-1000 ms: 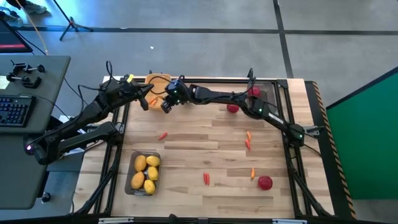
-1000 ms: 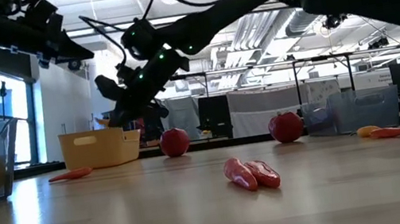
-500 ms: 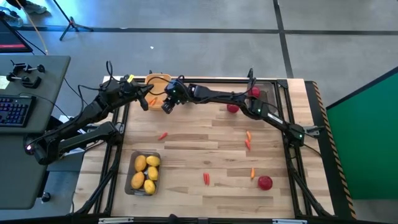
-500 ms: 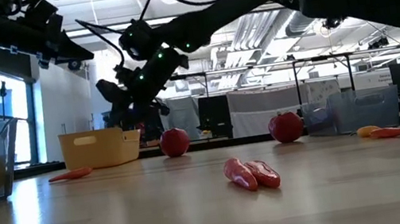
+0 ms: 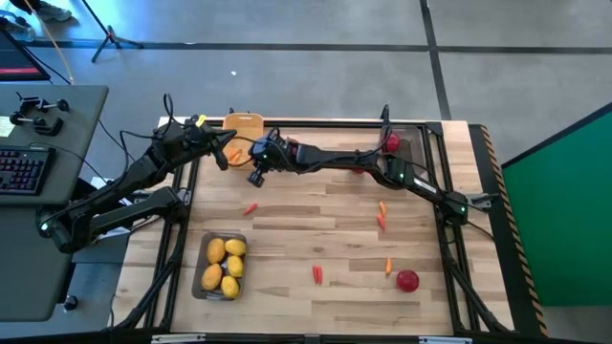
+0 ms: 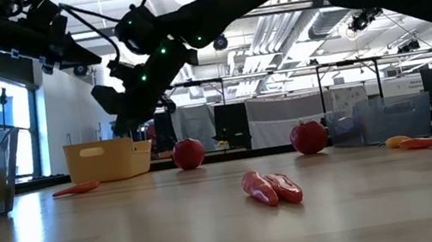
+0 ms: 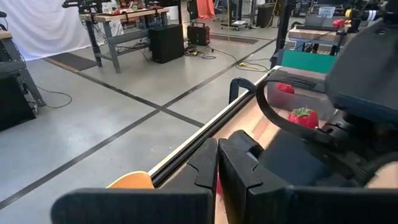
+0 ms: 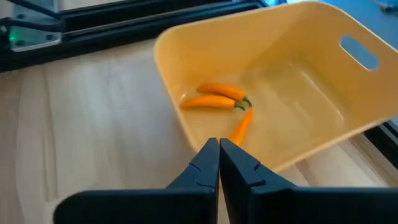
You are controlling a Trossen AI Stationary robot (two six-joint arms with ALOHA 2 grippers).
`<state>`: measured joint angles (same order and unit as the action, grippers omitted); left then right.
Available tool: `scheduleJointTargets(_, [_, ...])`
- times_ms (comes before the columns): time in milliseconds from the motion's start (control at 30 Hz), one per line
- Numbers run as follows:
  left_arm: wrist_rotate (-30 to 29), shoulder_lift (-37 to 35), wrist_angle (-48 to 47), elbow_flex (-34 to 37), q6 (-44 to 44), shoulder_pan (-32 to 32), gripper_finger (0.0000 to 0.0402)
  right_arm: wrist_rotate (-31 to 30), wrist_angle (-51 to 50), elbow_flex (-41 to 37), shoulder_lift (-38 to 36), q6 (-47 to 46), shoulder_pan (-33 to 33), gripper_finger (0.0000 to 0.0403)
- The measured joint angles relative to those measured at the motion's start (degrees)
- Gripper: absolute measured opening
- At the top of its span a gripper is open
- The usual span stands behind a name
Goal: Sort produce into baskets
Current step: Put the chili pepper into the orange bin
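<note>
Yellow-orange plastic basket (image 8: 292, 81) at the table's far edge holds three thin orange chili peppers (image 8: 219, 101), sorted by kind, while the right gripper (image 8: 219, 163) hangs beside its rim, fingers pressed together and empty, and the left gripper (image 7: 216, 174) waits closed nearby.

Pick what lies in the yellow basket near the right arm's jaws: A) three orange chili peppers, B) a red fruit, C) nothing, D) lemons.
A: the right wrist view shows three orange chili peppers lying on the floor of the yellow basket, with no other produce in it.
</note>
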<state>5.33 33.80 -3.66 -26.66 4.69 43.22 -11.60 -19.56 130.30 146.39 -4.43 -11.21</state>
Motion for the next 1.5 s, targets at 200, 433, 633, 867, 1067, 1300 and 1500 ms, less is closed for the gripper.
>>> scheduleJointTargets(200, [0.13,-0.02,0.07,0.0,0.0,0.0,0.0,-3.13,0.58,-0.02,-0.82,2.45,0.86,0.0])
scheduleJointTargets(433, [0.82,-0.02,0.09,0.01,0.02,0.02,0.0,-3.3,6.67,-8.17,-3.43,2.96,0.98,0.0])
scheduleJointTargets(633, [2.83,0.0,0.22,0.01,-0.05,0.0,0.0,-2.86,20.33,-27.83,-14.63,0.88,1.74,0.0])
scheduleJointTargets(867, [3.16,0.02,0.22,0.01,-0.07,-0.31,0.0,-7.14,21.85,-49.43,-31.07,-6.84,4.03,0.0])
scheduleJointTargets(1067, [3.18,0.2,0.01,0.01,-0.04,-0.69,0.0,-7.57,13.13,-61.27,-43.77,-17.15,8.42,0.0])
scheduleJointTargets(1300, [3.35,2.06,0.01,0.01,0.0,-2.01,0.0,-3.99,-3.33,-64.63,-52.89,-31.41,14.73,0.0])
scheduleJointTargets(1500, [3.36,4.32,0.09,0.03,0.02,-3.0,0.0,2.47,-16.51,-64.63,-53.96,-43.48,20.18,0.0005])
